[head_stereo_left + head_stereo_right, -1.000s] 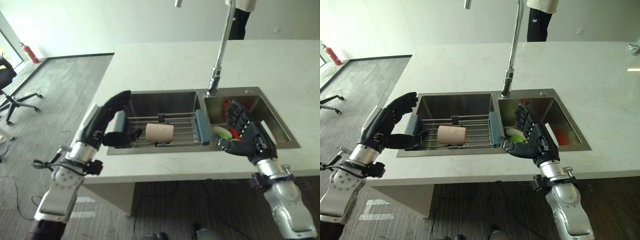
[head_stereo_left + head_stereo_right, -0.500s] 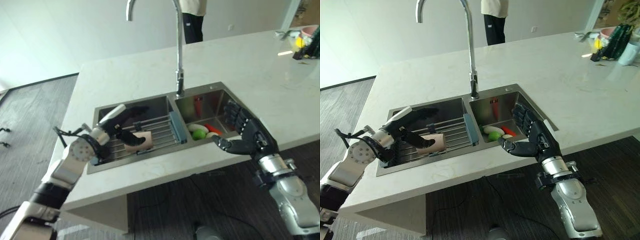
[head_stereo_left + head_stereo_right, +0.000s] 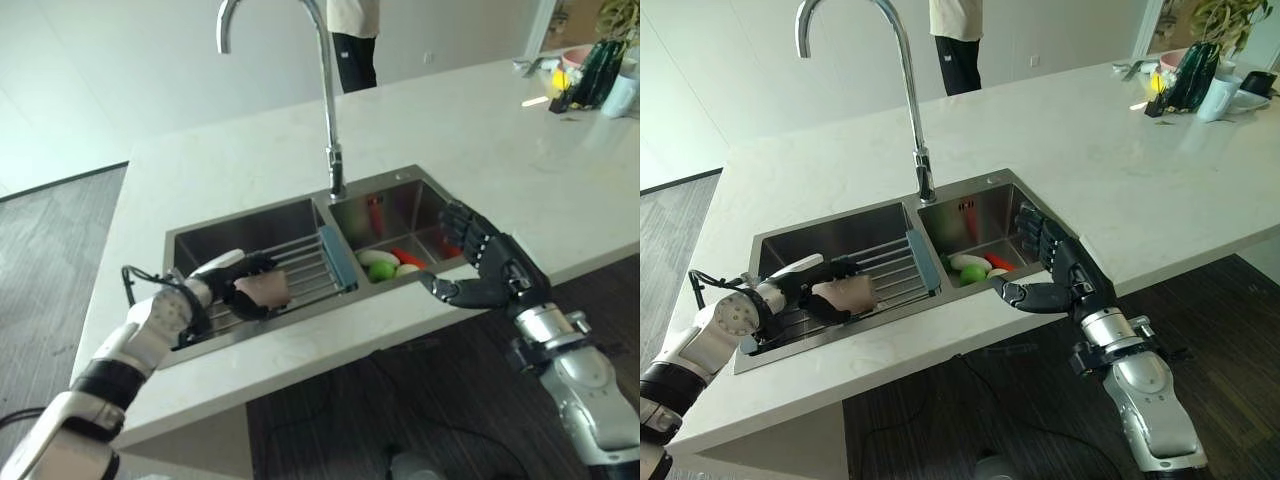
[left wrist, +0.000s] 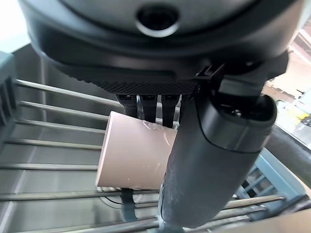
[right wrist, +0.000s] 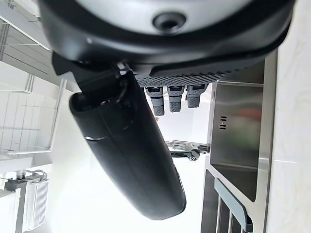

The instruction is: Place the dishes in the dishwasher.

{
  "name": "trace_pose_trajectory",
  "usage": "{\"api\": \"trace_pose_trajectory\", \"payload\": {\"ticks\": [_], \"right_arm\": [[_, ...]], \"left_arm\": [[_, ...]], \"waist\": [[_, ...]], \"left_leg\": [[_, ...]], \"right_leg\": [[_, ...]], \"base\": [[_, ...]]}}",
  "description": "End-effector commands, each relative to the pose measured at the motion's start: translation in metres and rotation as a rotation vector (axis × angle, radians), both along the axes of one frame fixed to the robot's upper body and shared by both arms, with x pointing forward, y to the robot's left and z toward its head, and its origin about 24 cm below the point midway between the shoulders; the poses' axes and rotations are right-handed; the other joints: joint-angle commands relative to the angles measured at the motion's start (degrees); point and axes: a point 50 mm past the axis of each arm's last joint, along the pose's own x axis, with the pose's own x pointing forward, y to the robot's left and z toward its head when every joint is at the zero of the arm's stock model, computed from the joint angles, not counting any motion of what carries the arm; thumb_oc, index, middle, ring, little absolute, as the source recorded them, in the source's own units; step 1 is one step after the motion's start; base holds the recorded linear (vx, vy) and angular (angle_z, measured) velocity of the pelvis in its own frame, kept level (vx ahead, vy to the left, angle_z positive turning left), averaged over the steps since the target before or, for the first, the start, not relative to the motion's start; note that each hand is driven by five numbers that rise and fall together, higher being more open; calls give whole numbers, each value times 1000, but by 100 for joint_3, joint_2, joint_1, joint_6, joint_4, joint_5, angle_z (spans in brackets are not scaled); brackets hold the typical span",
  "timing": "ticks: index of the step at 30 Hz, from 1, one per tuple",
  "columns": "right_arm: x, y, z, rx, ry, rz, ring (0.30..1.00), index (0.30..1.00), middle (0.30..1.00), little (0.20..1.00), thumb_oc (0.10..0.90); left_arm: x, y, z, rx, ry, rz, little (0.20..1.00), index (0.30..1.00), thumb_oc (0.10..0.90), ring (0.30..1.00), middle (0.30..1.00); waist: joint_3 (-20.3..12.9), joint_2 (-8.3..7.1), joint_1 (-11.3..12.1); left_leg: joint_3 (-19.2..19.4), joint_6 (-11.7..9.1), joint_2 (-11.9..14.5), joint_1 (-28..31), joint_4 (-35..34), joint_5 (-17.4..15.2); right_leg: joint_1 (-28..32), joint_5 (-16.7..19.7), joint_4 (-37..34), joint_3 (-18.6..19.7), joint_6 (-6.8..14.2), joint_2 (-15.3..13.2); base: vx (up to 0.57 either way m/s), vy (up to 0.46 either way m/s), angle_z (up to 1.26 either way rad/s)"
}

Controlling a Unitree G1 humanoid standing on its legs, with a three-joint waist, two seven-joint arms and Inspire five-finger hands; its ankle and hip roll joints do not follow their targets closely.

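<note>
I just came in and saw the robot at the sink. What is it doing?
The robot is picking up dishes. Its left hand is open around a pinkish cup that lies on its side on the wire rack over the left sink basin. Its right hand hangs open at the front edge of the right basin, where some green, white and red things lie.

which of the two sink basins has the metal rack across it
The left basin, where the left hand is open around a beige cup on the wire rack. The right basin, by the right hand, holds loose green, white and red items.
</note>
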Motion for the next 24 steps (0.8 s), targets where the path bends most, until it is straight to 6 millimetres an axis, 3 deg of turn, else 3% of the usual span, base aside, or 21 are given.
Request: {"api": "trace_pose_trajectory", "payload": {"ticks": [1,5,21,22,23,24], "right_arm": [[7,-2,52,5,-252,44,900,900,900,900,800],[7,-4,52,1,-251,45,900,900,900,900,800],[7,-1,53,-2,-245,64,900,900,900,900,800],[7,0,54,-1,-246,64,900,900,900,900,800],[7,0,53,-1,-245,64,900,900,900,900,800],[7,0,53,2,-244,65,900,900,900,900,800]], "left_arm": [[14,7,38,64,-163,9,900,900,800,900,900],[13,15,33,64,-156,53,900,900,800,900,900],[12,17,15,127,6,72,900,900,800,900,900],[12,19,13,135,22,79,716,716,678,716,716],[12,20,12,142,32,86,596,596,598,596,596],[11,22,8,164,48,104,300,300,400,300,300]], "waist": [[-379,107,-16],[-378,102,-30],[-413,59,-25],[-411,55,-24],[-413,55,-21],[-417,52,-26]], "left_leg": [[-271,-299,38,1,156,-364],[-245,-297,49,8,156,-365],[-207,-289,83,4,156,-355],[-203,-288,85,3,156,-356],[-204,-287,85,2,156,-353],[-201,-287,85,2,156,-346]], "right_leg": [[191,-724,473,-187,495,-49],[194,-729,473,-175,491,-35],[211,-752,473,-171,491,-13],[210,-752,473,-175,494,-15],[210,-752,473,-176,493,-14],[211,-750,473,-167,491,-6]], "base": [[3,18,-9],[-7,13,-10],[-2,2,-1],[0,0,0],[0,0,0],[0,0,0]]}}
